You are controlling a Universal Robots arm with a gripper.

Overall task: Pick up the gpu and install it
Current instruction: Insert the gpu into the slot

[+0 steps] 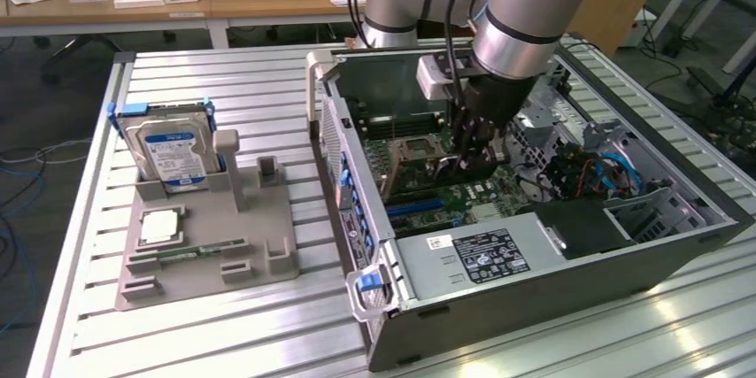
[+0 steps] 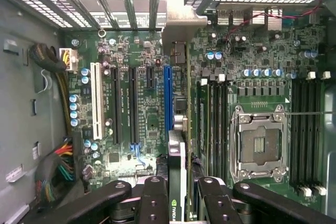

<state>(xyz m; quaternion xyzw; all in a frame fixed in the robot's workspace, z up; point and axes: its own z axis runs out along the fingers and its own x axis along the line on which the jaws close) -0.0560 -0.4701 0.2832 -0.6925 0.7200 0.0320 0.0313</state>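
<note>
Gripper (image 2: pixel 182 190) clamped on the gpu (image 2: pixel 180 129), held edge-on inside the computer case (image 1: pixel 567 263), just beside the blue slot (image 2: pixel 167 98) of the motherboard (image 2: pixel 142 51)

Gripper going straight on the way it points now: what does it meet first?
Probably the motherboard. The gripper points straight at it, and the gpu it holds would touch first, at or just beside the blue slot. Depth is unclear.

The near end of the gpu (image 2: pixel 177 153) is hidden within the hand (image 2: pixel 182 184) and cut off by the picture's edge.
</note>
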